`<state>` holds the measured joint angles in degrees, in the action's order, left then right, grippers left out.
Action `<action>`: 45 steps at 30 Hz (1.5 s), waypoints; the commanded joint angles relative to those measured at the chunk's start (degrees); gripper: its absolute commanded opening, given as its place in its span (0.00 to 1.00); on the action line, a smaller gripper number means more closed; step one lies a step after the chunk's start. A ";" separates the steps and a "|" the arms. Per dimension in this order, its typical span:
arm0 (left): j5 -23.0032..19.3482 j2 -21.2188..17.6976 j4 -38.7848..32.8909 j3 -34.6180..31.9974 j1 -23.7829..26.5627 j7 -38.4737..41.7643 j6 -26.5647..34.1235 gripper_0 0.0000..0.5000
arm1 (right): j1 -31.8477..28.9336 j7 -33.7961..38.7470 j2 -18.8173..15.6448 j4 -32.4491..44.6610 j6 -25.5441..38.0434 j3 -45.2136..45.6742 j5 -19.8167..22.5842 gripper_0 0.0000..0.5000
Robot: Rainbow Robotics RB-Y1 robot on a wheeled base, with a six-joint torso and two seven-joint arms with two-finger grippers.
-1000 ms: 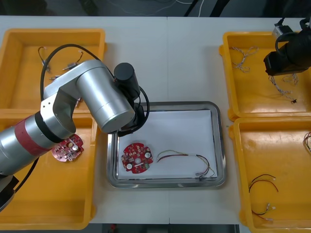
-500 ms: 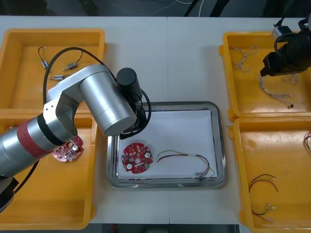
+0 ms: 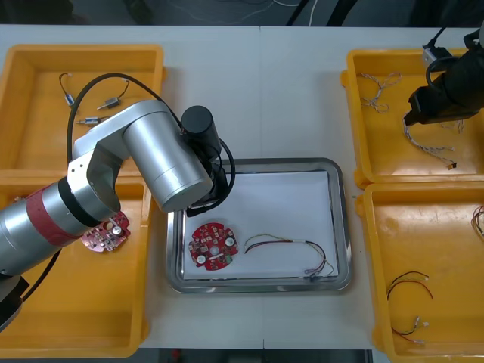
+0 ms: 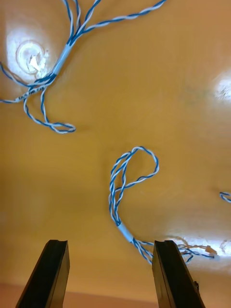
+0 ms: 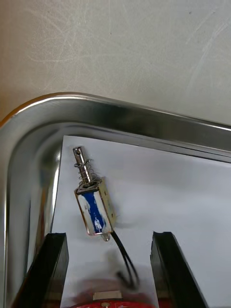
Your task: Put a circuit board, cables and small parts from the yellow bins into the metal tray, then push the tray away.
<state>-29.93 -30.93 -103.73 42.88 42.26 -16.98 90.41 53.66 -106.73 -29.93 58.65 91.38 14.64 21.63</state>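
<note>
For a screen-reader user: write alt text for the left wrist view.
A small metal part with a spring and black lead lies in a white-lined corner of the metal tray, just beyond the open left gripper.

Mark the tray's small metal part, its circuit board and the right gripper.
small metal part (image 5: 95,211): left wrist view, blue body.
circuit board (image 3: 212,246): front view, its centre.
right gripper (image 4: 111,250): right wrist view, between fingertips.

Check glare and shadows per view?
Right wrist view: open right gripper over the bin, three hot spots on its floor, one washing out a cable's end. Left wrist view: open left gripper over the tray, rim streaked with reflections, small metal part casts a faint shadow. Front view: no hot spots in the tray.
</note>
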 commanded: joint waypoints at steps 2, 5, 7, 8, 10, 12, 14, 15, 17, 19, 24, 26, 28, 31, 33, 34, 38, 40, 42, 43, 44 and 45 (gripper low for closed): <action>0.75 1.48 -0.34 0.71 -0.69 5.29 -0.58 1.00 | 2.15 -2.61 -0.48 1.82 2.13 -1.02 1.14 1.00; 0.93 1.48 -0.42 0.71 -0.69 5.47 -0.58 1.00 | 1.89 -3.48 -0.48 1.82 1.34 -2.95 0.87 1.00; 1.19 1.48 -0.42 0.45 -0.69 5.47 -0.58 1.00 | 1.89 -4.01 -0.48 1.82 0.64 -4.18 0.61 1.00; 1.19 1.39 -0.51 0.18 -0.69 5.47 -0.49 1.00 | 1.80 -4.71 -0.48 1.82 0.20 -4.89 0.44 1.00; 1.10 1.31 -0.77 -0.35 -0.69 5.47 -0.49 1.00 | 1.80 -7.00 -0.48 1.73 -0.24 -6.03 0.08 1.00; 1.10 1.22 -1.21 -0.96 -0.69 5.38 -0.14 1.00 | 1.80 -7.97 -0.57 1.73 -0.33 -6.64 -0.27 1.00; 0.84 1.04 -1.83 -1.84 -0.69 5.29 0.38 1.00 | 1.28 -8.23 -1.01 1.82 -0.51 -6.82 0.35 1.00; 0.75 1.04 -1.92 -2.10 -0.69 5.29 0.47 1.00 | 1.01 -8.32 -1.10 1.82 -0.59 -6.82 0.52 1.00; 0.31 0.96 -2.36 -2.98 -0.51 5.47 1.09 1.00 | 0.40 -8.76 -1.36 1.82 -1.21 -6.82 0.87 1.00; -0.13 0.96 -2.80 -3.51 -0.08 5.47 2.32 1.00 | -0.04 -9.11 -1.63 1.82 -1.82 -6.91 1.14 1.00; -2.59 0.60 -4.03 -5.44 1.59 5.56 6.62 1.00 | -0.83 -9.99 -2.24 1.82 -3.23 -6.91 1.84 1.00; -3.47 0.34 -4.73 -6.15 2.12 5.65 7.86 1.00 | -1.10 -10.16 -2.42 1.82 -3.76 -7.00 2.10 1.00; -4.35 -0.01 -5.52 -7.11 2.39 5.73 8.82 1.00 | -1.54 -10.43 -2.86 1.82 -4.55 -7.26 2.46 1.00; -5.31 -0.89 -7.19 -8.17 2.56 5.73 9.88 1.00 | -2.42 -10.87 -3.91 1.82 -6.39 -9.02 3.34 1.00; -6.46 -1.68 -8.07 -9.05 2.91 5.73 10.49 1.00 | -3.12 -10.87 -4.53 1.82 -7.62 -10.42 3.95 1.00; -6.81 -1.86 -8.16 -9.31 2.91 5.56 10.67 1.00 | -3.21 -10.87 -4.62 1.82 -7.80 -10.42 4.04 1.00; -9.09 -2.74 -9.04 -11.42 3.53 4.94 13.04 1.00 | -4.00 -10.60 -4.70 1.82 -7.98 -10.25 5.01 1.00; -10.24 -3.26 -9.30 -12.47 3.79 4.77 14.27 1.00 | -4.53 -10.60 -4.70 1.82 -8.50 -10.25 5.36 1.00; -11.64 -4.05 -9.92 -13.79 4.23 4.42 15.41 1.00 | -5.23 -10.60 -4.70 1.82 -9.29 -10.25 5.80 1.00; -11.99 -4.32 -10.09 -14.23 4.32 4.33 15.59 1.00 | -5.40 -10.60 -4.70 1.82 -9.38 -10.25 5.80 1.00; -12.79 -4.85 -10.27 -14.94 4.41 4.15 15.85 1.00 | -5.67 -10.60 -4.70 1.82 -9.65 -10.34 6.06 1.00; -13.49 -5.37 -10.53 -15.64 4.58 3.98 16.03 1.00 | -5.84 -10.60 -4.70 1.82 -10.00 -10.25 6.24 1.00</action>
<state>-41.55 -33.21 -111.61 30.44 43.85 -16.24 105.43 48.75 -115.97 -32.50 58.66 82.40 4.68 27.00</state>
